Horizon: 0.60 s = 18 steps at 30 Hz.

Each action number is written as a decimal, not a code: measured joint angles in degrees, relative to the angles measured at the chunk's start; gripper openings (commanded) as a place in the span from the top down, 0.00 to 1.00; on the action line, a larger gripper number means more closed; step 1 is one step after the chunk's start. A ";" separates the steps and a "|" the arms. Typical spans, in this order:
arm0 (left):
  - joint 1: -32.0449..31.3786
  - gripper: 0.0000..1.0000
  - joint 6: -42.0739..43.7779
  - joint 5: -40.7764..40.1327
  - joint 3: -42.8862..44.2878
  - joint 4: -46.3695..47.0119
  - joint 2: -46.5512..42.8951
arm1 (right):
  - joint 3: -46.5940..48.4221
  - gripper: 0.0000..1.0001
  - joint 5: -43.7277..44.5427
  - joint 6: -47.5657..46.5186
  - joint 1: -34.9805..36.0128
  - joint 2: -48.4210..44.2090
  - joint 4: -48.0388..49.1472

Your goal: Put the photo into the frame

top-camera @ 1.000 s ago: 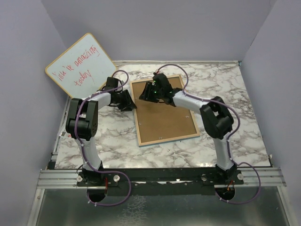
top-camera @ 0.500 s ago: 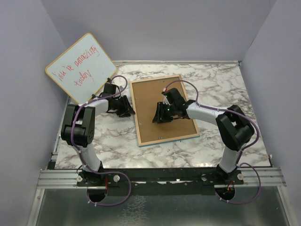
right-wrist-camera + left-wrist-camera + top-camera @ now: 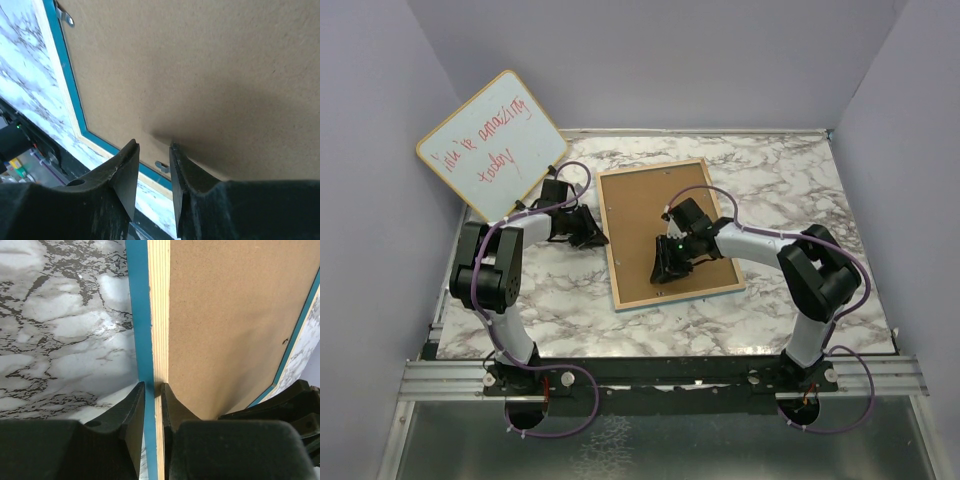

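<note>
Left arm: upper link raised and elbow folded, forearm reaching forward and inward, low over the grey-veined white marble table (image 3: 790, 190). My left gripper (image 3: 150, 395) sits at the left long side of the large thin rectangular picture frame (image 3: 650, 166). The frame lies face down, pale wood back upward with a bright blue strip along its edge. The jaws are drawn in to a narrow slot, and the frame's rim runs straight through it. One finger (image 3: 131, 412) is against the blue outer side, the other is on the wood strip, so the rim is pinched. The plain brown fibreboard backing panel (image 3: 235, 315) begins just right of my right-hand finger.

Right arm: elbow cocked out to the right, forearm swung inward across the frame, wrist pitched down. My right gripper (image 3: 152, 150) points at the backing panel, above its near part. The jaws are part open with nothing between them. The tips cast a close shadow on the board, and I cannot tell whether they touch it. A small metal retaining tab (image 3: 162, 166) lies just beyond the tips, at the blue inner border.

A round-cornered whiteboard with red handwriting (image 3: 490, 140) leans against the wall beyond my left gripper.
</note>
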 measured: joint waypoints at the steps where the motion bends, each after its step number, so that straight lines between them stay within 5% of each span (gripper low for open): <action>1: 0.00 0.83 -0.13 0.02 0.00 0.00 0.00 | 0.00 0.64 -0.33 -0.35 0.00 -0.02 -0.59; 18: 0.00 0.85 -0.52 0.52 0.02 0.33 0.37 | 1.70 0.65 -6.51 -4.94 0.02 2.12 -5.62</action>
